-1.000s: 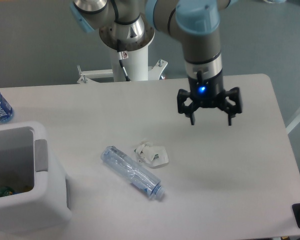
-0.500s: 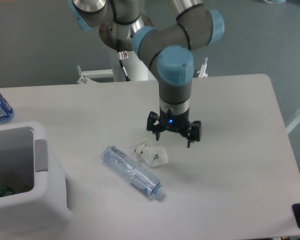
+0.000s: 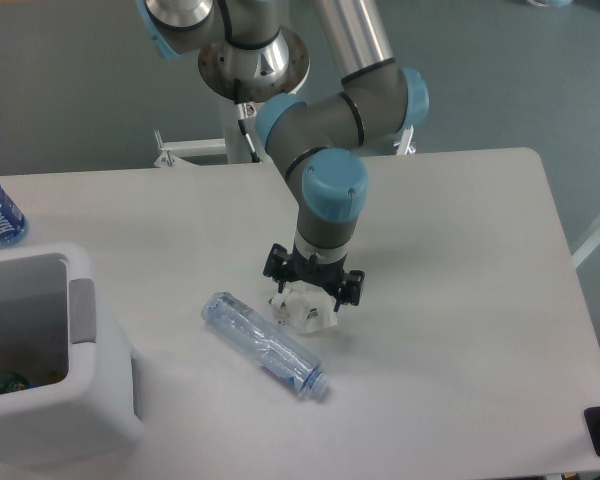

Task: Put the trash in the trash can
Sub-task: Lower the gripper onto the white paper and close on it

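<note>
A pale counter (image 3: 460,300) carries everything. At its left edge stands a boxy white trash can (image 3: 70,400), top open. A crushed clear bottle (image 3: 265,345) lies flat near the middle. Touching its upper side sits a small crumpled white wrapper (image 3: 305,310). The arm's pincer (image 3: 310,292) hovers directly over the wrapper, fingers spread apart on either side, holding nothing. This looks like the grasp step for the wrapper: next it likely must lower, close, then carry left to the can.
</note>
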